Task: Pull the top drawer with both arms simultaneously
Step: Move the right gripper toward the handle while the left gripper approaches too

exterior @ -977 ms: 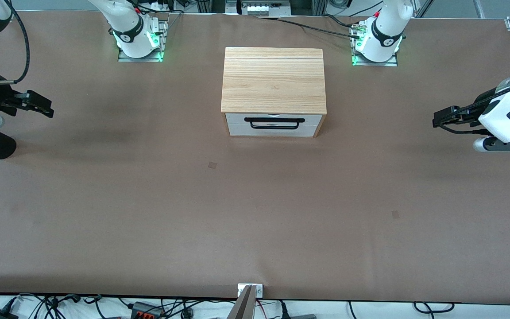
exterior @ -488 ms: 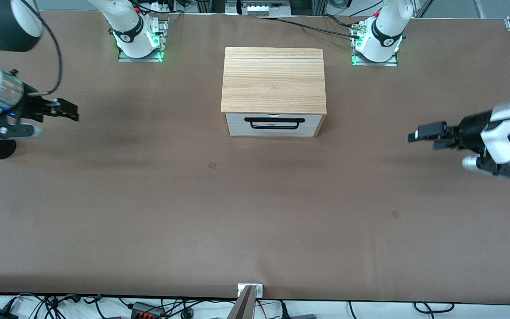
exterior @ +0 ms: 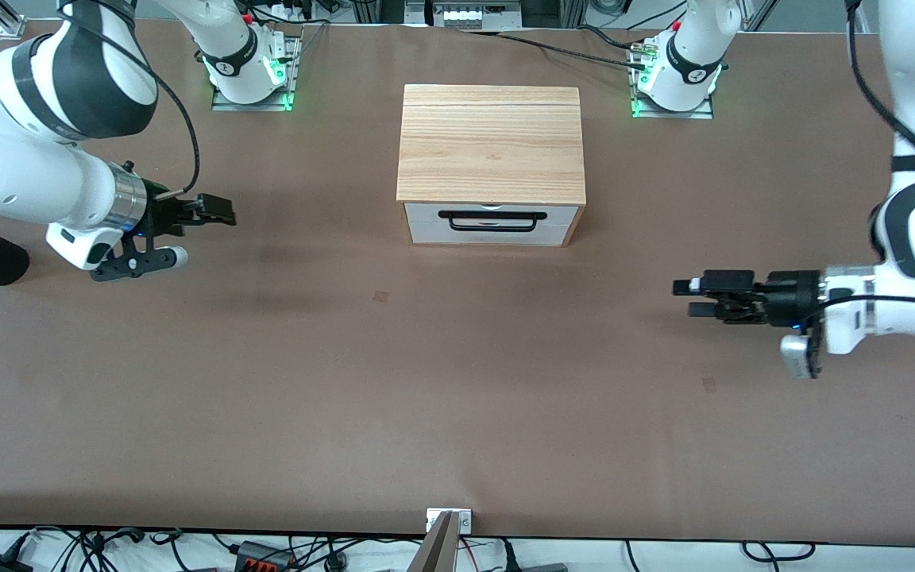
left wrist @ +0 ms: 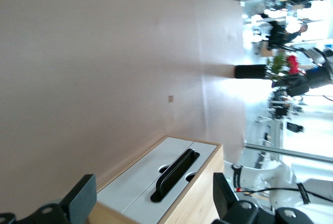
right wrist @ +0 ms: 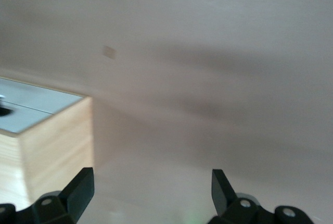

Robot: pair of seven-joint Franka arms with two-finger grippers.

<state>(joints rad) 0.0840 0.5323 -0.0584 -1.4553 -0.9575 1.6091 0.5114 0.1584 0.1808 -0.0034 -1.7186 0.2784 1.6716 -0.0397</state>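
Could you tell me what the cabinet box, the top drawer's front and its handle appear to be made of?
The cabinet box looks like light wood or a wood-look laminate: straight grain lines run across its matte top. The top drawer has a flat white front, probably painted or laminated board. Its handle is a thin black bar, likely coated metal or plastic; the look leaves that open.

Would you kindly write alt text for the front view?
A wooden cabinet with its top drawer closed sits mid-table. Both arms hover over bare table at either end, the left hand and right hand open, pointing toward it.
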